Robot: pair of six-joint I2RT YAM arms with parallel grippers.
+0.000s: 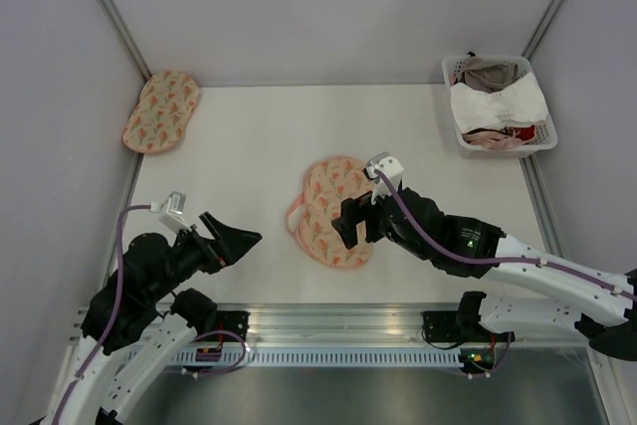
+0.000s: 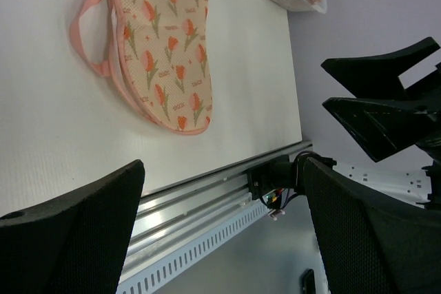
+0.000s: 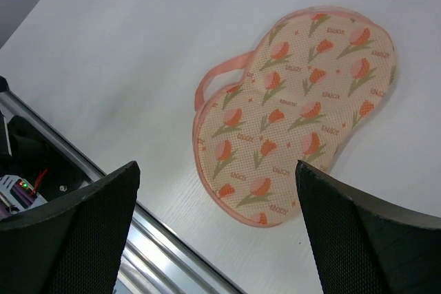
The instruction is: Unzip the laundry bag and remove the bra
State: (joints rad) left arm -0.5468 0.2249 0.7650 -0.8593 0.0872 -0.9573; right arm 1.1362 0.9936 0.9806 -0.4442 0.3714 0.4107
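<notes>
Top external, laundry bag, second pouch, basket, one bra

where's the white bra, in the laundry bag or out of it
Out: the bra lies on top in the white basket, far from the laundry bag mid-table.

Tiny lettering is printed beneath each tulip on the cream-peach padded oval pouch at centre frame; none is legible.

A white table sits inside pale grey walls; thin metal posts stand in the back corners. A silver rail runs along the near edge; the light is soft and even.
</notes>
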